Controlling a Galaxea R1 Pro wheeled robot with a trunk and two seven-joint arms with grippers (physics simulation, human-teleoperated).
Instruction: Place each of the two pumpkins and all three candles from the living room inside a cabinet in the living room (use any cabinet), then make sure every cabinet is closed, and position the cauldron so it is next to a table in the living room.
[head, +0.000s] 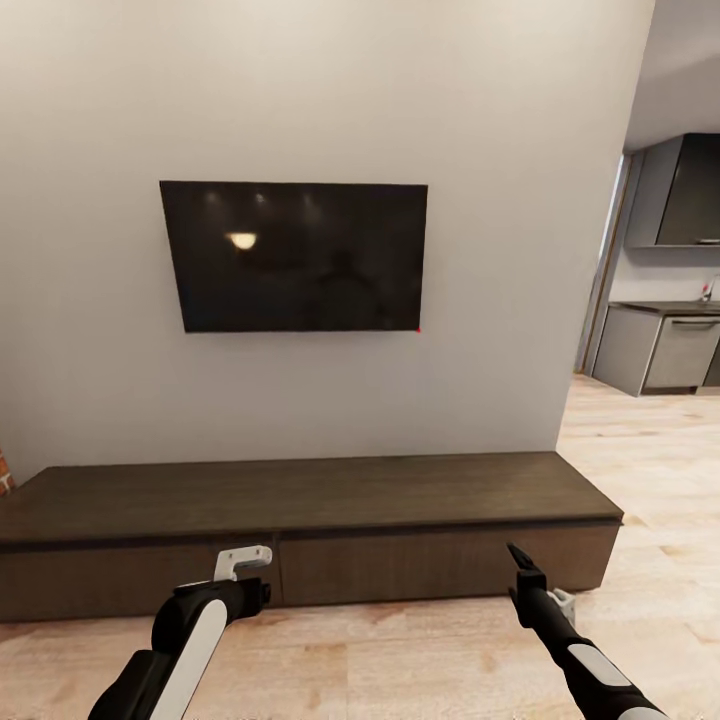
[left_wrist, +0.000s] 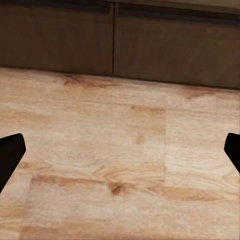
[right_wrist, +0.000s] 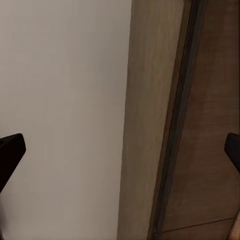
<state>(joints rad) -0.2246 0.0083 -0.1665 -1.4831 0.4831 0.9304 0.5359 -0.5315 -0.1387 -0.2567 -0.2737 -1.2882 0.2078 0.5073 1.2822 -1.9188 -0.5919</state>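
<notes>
Cabinet (head: 300, 520) shut under TV (head: 295, 255); left fingers (left_wrist: 10, 155) and right fingers (right_wrist: 10, 150) spread, empty.

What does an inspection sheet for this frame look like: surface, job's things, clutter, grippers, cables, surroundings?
Surface: light wood plank floor; the cabinet's flat top is bare.
Job's things: dark brown cabinet against the wall, drawer fronts flush and shut.
Clutter: nothing seen.
Grippers: left gripper over the floor before the cabinet, jaws wide apart, empty; right gripper facing the cabinet and wall, jaws apart, empty.
Cables: nothing seen.
Surroundings: black wall TV; grey kitchen cabinets at right.
</notes>
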